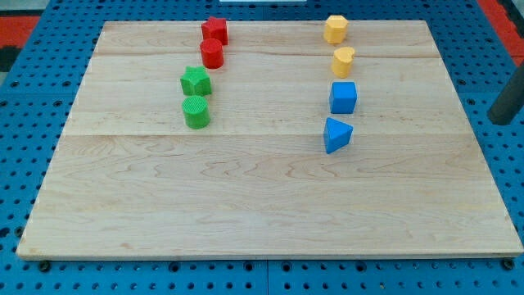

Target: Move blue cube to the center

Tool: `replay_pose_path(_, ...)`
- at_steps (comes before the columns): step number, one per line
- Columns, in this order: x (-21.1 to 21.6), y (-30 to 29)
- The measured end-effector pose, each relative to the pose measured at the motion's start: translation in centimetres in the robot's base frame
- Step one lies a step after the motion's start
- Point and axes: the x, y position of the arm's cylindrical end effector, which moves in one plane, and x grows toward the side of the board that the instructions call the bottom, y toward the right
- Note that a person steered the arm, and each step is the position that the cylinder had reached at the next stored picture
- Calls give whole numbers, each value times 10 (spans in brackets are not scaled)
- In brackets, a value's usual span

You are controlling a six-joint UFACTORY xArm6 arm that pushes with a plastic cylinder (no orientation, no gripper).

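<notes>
A wide bare lane runs down the board (270, 205) between the green cylinder (196, 112) and blue cube (343, 97); blue triangular block (336, 134) crowds just below the cube.

All that shows of the robot is a short length of its rod (508, 97) at the right edge of the scene. It is a plain cylinder, dark grey to black, with a smooth matte surface and a faintly lighter sheen along one side. No cables, screws or markings can be made out on it.
</notes>
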Motion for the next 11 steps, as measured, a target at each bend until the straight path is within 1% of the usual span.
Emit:
replay_pose_path(6, -5, 0)
replay_pose_path(7, -11, 0)
replay_pose_path(8, -51, 9)
replay_pose_path(9, -62, -17)
replay_pose_path(11, -64, -166)
